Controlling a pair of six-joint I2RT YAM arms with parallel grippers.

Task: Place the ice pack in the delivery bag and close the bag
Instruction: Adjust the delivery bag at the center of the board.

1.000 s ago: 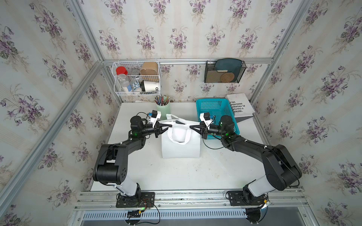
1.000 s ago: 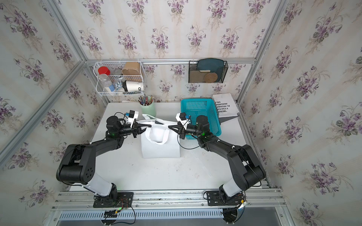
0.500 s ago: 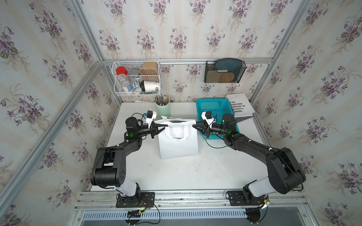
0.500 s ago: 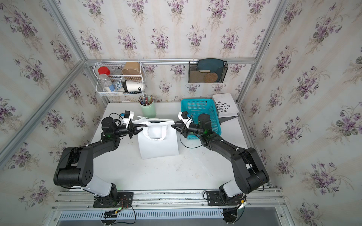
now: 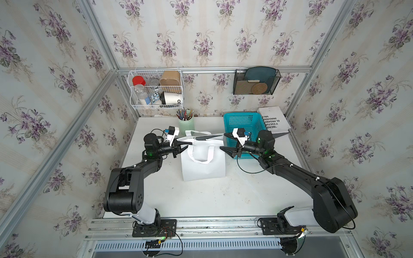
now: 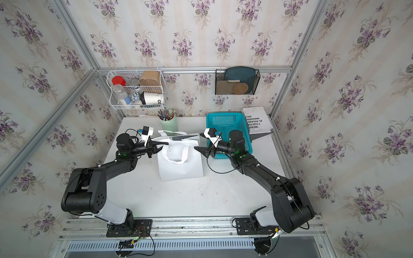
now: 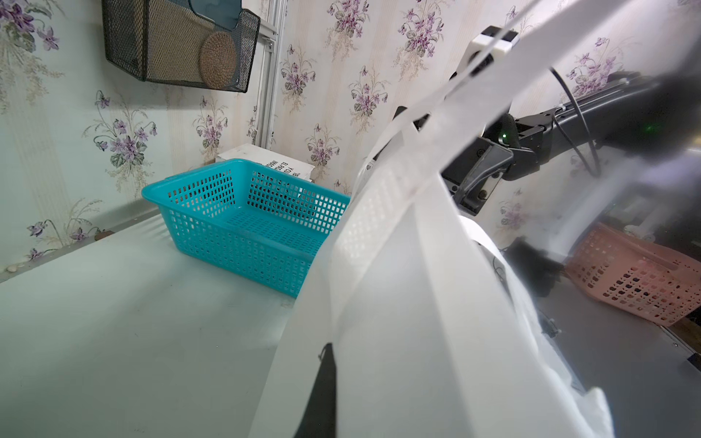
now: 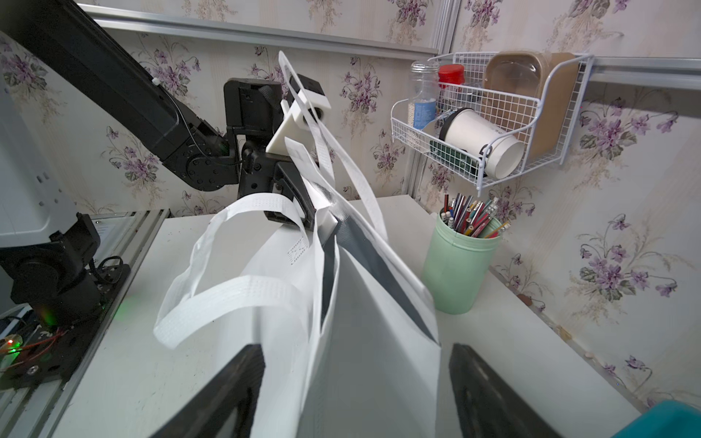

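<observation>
Right wrist view: right fingers (image 8: 227,394) spread wide, empty, straddling an edge of the delivery bag (image 5: 203,165); left fingers (image 5: 180,148) pinched shut on its opposite rim. Best, I judge: hold that rim taut and draw the right clear of the handles (image 5: 202,154). One bag, two handles, one basket (image 5: 243,114) beside the right fingers, one pencil cup (image 5: 186,126); no ice pack visible.

Black jointed arms (image 5: 143,167), white base links (image 5: 145,215), looping black cables (image 5: 248,171)

Turquoise basket (image 5: 244,125) beside a white book (image 5: 273,119) on the surface (image 5: 201,196); green pencil cup (image 5: 186,126) below the white wire rack (image 5: 143,106).
</observation>
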